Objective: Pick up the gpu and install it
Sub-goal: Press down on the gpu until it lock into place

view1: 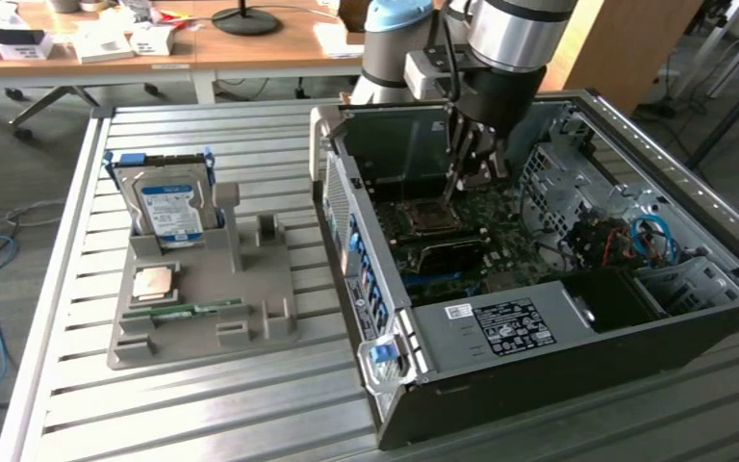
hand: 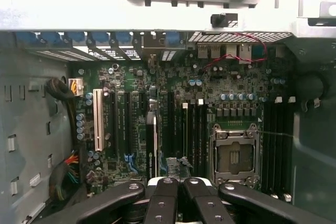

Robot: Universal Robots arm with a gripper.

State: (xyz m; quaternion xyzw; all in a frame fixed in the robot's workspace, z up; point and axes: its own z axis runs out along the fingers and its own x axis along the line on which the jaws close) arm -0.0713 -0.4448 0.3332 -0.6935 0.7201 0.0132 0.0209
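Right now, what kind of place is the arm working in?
Probably a lab or office workshop set up for PC assembly: an open computer case on a slatted metal table, a grey parts fixture holding a hard drive, and wooden desks behind.

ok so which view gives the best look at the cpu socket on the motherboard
The wrist view: it looks straight onto the cpu socket, its metal frame whole and unblocked. The exterior view shows the socket at a slant, deep in the computer case, close beside the gripper.
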